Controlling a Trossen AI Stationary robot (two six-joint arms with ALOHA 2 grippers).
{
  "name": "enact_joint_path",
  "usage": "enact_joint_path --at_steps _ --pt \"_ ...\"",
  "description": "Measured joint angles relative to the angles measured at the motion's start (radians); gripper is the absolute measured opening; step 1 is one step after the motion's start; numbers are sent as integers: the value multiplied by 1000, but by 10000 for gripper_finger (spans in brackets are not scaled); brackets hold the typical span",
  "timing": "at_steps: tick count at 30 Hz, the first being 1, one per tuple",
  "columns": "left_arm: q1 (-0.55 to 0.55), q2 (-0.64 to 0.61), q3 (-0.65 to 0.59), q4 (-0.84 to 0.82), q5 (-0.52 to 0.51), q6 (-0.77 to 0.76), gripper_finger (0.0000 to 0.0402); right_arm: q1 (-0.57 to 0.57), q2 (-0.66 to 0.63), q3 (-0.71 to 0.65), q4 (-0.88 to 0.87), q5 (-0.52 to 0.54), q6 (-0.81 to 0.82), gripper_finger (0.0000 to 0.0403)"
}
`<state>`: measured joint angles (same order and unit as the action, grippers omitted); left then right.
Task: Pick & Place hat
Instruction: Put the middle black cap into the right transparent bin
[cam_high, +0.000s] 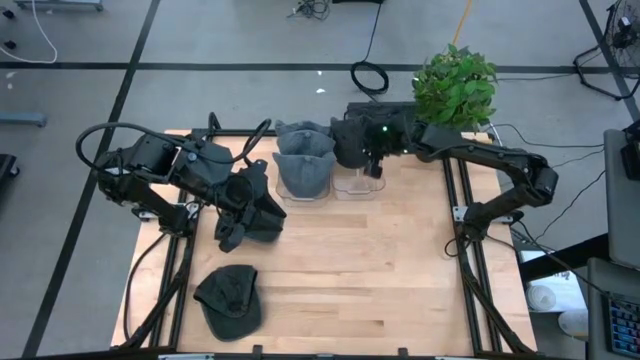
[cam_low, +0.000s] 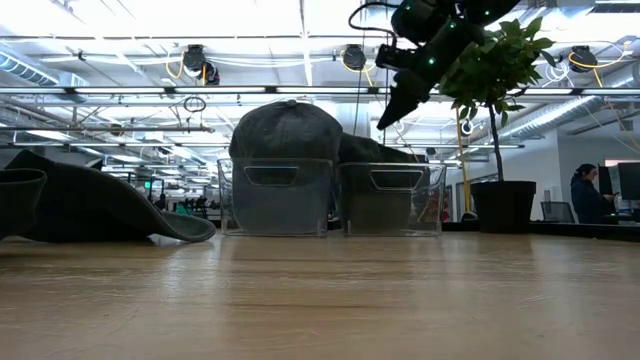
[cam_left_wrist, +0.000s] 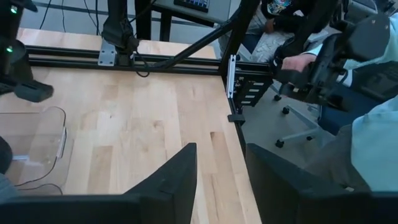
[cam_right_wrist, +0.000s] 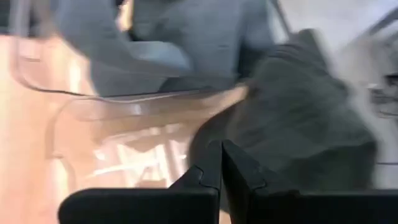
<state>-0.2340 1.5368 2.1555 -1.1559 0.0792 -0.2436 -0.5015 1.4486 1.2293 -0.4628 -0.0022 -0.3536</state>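
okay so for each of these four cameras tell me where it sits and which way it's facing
High: overhead, straight down on the table; both arms show.
Low: table height, level toward two clear bins; right end effector hangs above.
Left wrist: on the left arm, looking over the table edge; own parted fingers show.
Right wrist: above a bin; own fingers shut.
Shared: high and low both show the grey hat in its bin.

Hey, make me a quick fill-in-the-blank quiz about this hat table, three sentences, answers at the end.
1. The two clear bins stand near the table's ____ edge, close by the potted plant.
2. The right pincer hangs above the bins with its fingers ____.
3. The grey hat sits in the bin on the ____ arm's side, and a dark cap lies flat on the wood.

Answers: far; shut; left
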Motion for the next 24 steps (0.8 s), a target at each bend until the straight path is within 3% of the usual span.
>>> enact_joint_path --at_steps 7,14,19,24 --pt "0 0 0 0 1 -36 136 22 24 -1 -60 -2 3 0" --pt "-5 0 0 0 1 -74 147 -8 94 -2 46 30 -51 0" --pt "-10 0 0 0 2 -106 147 -22 162 -2 123 157 -119 0" --pt "-24 0 0 0 3 -111 137 -23 179 0 218 186 -137 0"
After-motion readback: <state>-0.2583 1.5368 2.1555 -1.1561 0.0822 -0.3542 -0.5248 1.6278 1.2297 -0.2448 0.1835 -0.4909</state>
